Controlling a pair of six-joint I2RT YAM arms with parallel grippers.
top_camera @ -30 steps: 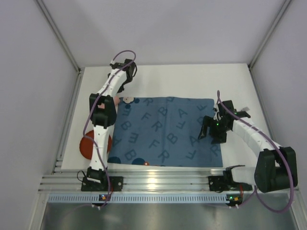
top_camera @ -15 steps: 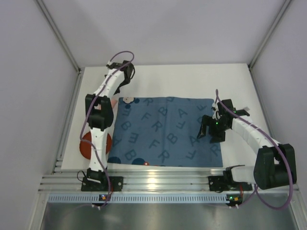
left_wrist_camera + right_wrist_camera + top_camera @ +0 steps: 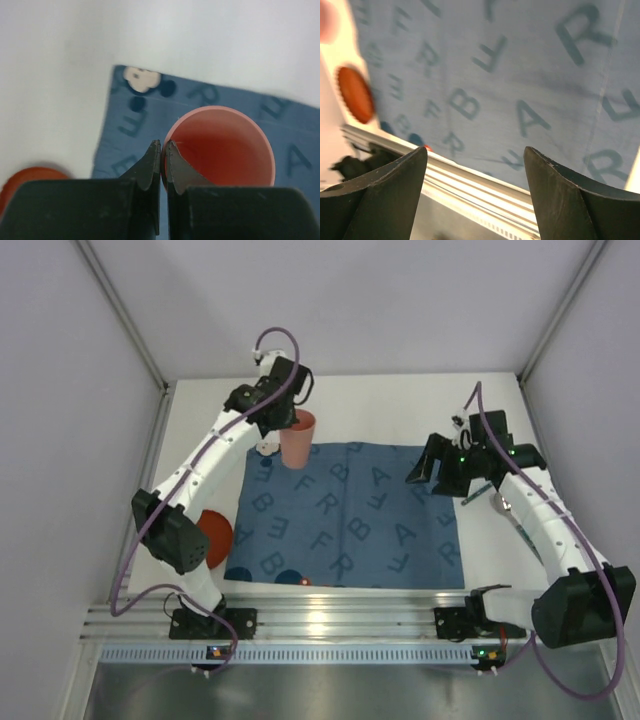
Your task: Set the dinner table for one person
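Observation:
My left gripper [image 3: 292, 426] is shut on the rim of a pink cup [image 3: 297, 440], holding it upright over the far left corner of the blue letter-printed mat [image 3: 345, 520]. In the left wrist view one finger is inside the cup [image 3: 222, 147] and one outside, and the gripper [image 3: 162, 150] pinches the wall. My right gripper [image 3: 432, 478] is open and empty above the mat's right part; its view shows the gripper [image 3: 475, 155] over the mat [image 3: 520, 75]. The mat lies on the white dinner table [image 3: 400, 405].
A red plate [image 3: 214, 537] lies on the table left of the mat, partly under the left arm; it also shows in both wrist views [image 3: 25, 180] [image 3: 355, 95]. A spoon-like utensil [image 3: 499, 503] lies right of the mat. The ribbed aluminium rail [image 3: 330, 618] runs along the near edge.
The left arm has swung right from the far left corner, now holding the pink cup over the mat's corner. The right gripper has risen and moved toward the far right.

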